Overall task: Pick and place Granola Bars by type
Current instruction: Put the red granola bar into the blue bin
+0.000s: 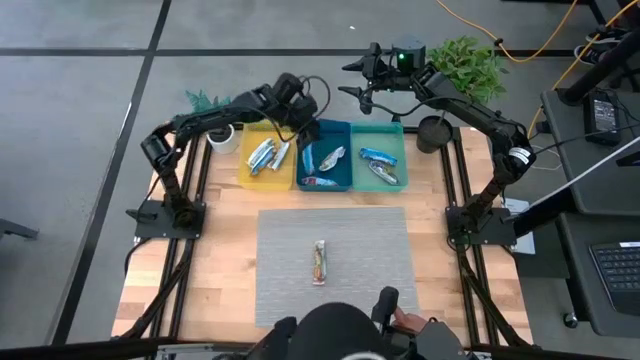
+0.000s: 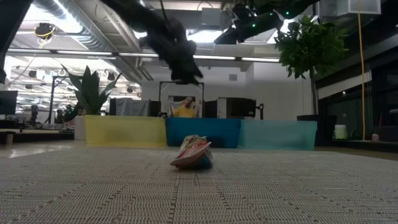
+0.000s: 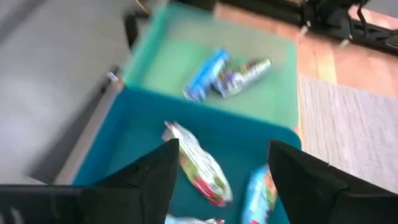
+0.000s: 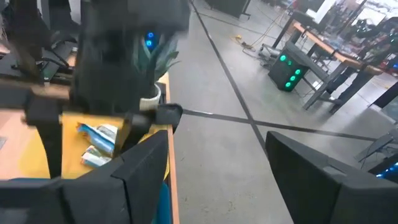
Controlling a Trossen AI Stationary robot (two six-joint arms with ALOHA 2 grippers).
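Granola Bars (image 1: 319, 262) — shiny, crinkly, multicoloured

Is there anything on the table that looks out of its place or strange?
One granola bar lies alone on the grey mat, apart from the yellow tray, blue tray and teal tray that hold the others. Nothing looks spilled or damaged.

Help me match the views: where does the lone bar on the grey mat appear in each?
High view: bar at mat centre.
Low view: bar centre, before the blue tray.
Left wrist: not in it.
Right wrist: not in it.
Shared landmark: blue tray.
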